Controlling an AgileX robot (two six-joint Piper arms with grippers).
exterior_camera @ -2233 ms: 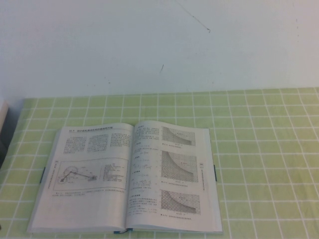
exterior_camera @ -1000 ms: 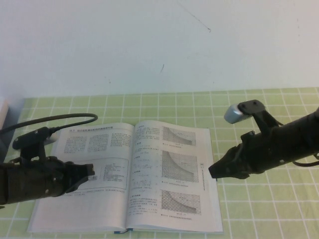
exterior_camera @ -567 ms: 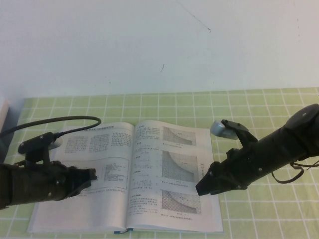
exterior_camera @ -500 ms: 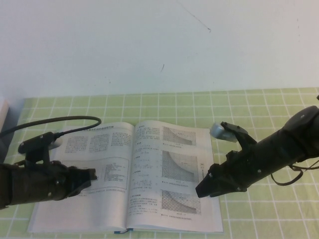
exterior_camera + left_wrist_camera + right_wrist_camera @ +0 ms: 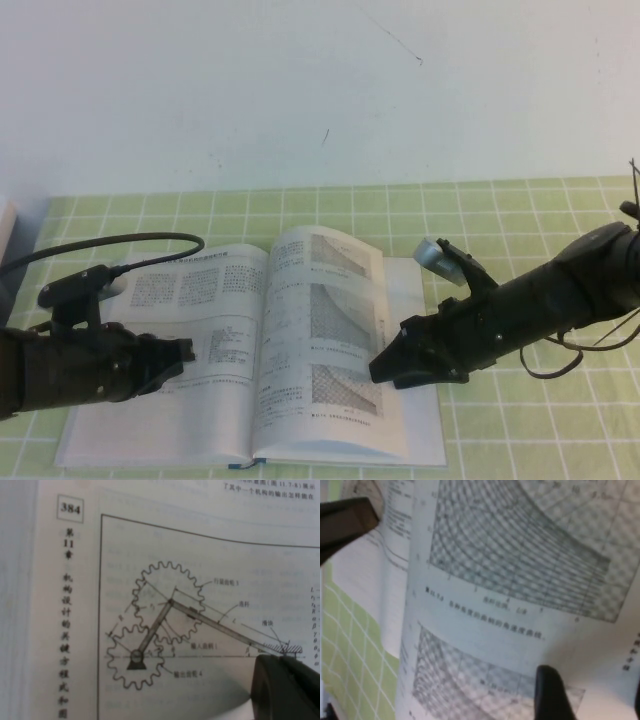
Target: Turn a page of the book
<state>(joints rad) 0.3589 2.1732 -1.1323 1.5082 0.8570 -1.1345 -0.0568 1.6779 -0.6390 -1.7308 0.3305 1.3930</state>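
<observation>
A lab-like test bench: green checked tablecloth (image 5: pixel 520 215) against bare white wall (image 5: pixel 200 90).

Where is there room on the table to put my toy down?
Bare green cloth runs between the book and the wall, and at the far right corner. It is crowded on the book: the left gripper hovers over the left page, and the right gripper lifts the right page.
</observation>
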